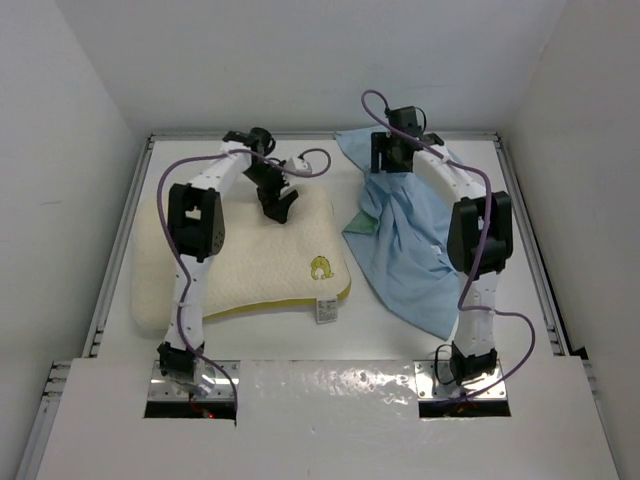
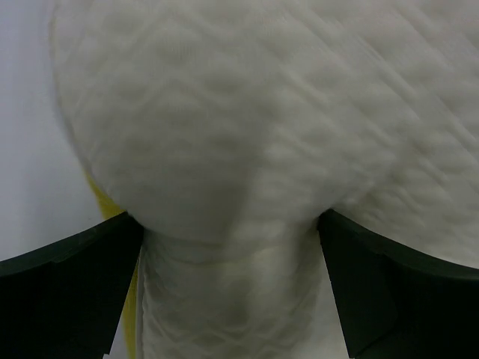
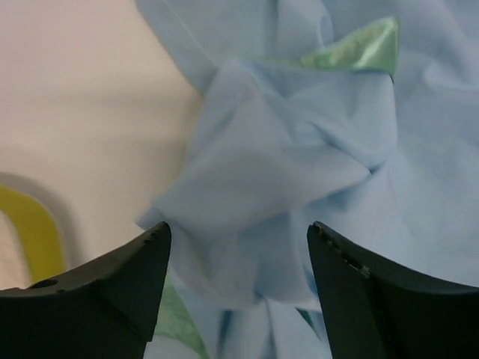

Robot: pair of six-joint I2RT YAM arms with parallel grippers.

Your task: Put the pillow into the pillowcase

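Bare table (image 1: 335,180) runs between the pillow (image 1: 240,270) on the left and the crumpled pillowcase (image 1: 405,265) on the right, whose far corner reaches the table's back edge. The left gripper (image 1: 278,207) is spread wide, astride a pillow ridge at its far edge. The right gripper (image 1: 392,158) is parted over bunched blue fabric. The pillow lies outside the pillowcase.

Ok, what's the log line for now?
left jaws open at pillow | right jaws open at pillowcase | pillow not inside

White table (image 1: 372,322), plain white walls (image 1: 300,60) on 3 sides.
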